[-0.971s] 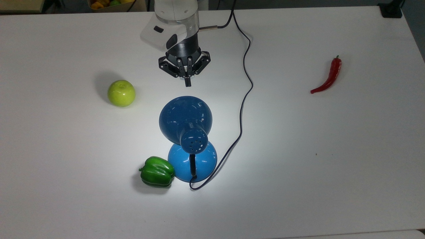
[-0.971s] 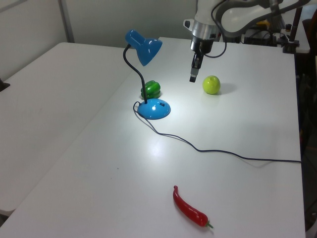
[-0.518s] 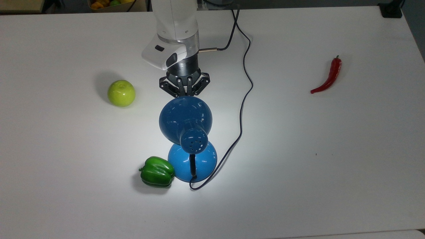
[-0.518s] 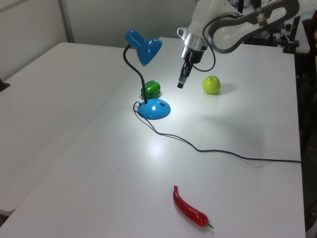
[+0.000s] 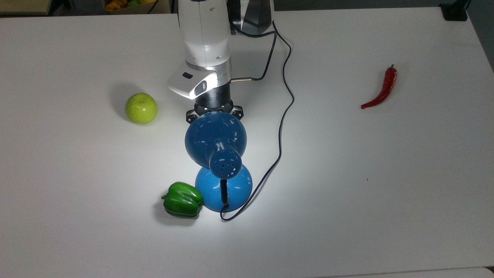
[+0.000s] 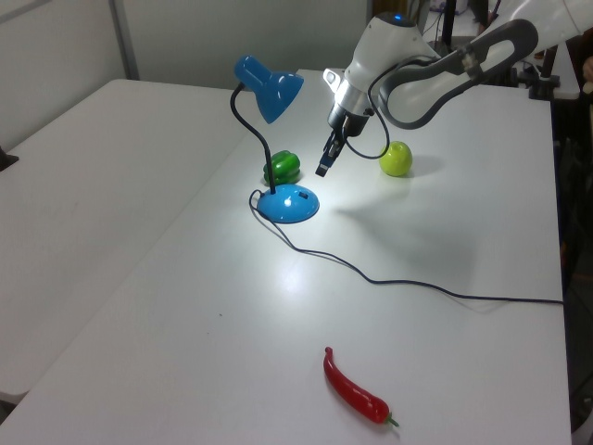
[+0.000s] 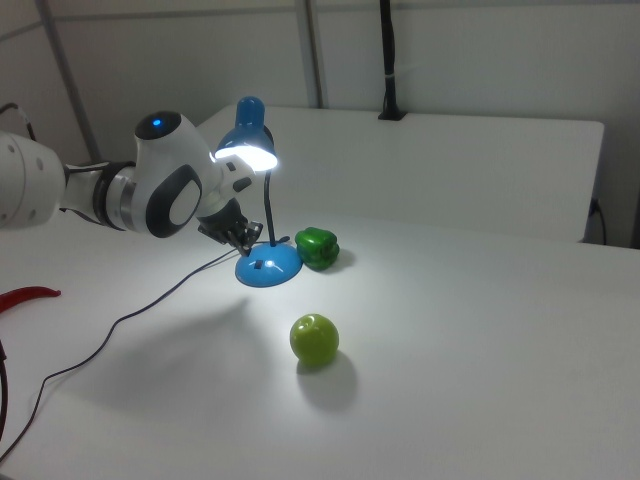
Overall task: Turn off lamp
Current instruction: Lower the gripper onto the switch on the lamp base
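The white arm (image 6: 435, 69) reaches out low over the table, wrist bent downward. Its gripper (image 6: 323, 168) hangs tilted (tips slanting toward the left view's left), black fingers (image 6: 325, 162) drawn together into one narrow point, holding nothing.

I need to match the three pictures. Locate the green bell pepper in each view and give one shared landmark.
Top view: green bell pepper low, left of centre.
Left view: pepper upper middle.
Right view: pepper at centre.
Shared landmark: in all three, it sits right beside the lamp's round blue base.
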Available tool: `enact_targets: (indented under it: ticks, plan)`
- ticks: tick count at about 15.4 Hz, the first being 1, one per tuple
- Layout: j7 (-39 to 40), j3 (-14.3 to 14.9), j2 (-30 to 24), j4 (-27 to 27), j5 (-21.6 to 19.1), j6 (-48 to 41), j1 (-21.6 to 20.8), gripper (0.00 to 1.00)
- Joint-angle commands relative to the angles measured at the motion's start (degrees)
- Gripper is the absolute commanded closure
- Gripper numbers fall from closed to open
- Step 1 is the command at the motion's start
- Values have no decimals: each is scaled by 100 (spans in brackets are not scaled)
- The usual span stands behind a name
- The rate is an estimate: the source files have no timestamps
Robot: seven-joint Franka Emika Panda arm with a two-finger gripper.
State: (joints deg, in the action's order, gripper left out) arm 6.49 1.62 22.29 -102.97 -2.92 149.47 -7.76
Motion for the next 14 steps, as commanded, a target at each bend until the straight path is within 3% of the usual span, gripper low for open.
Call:
enact_targets:
  ticks: [1,14]
  plan:
    - [-148,32,222,-30,108,512,-42,100]
    - [-139,32,680,-12,204,1295,-50,100]
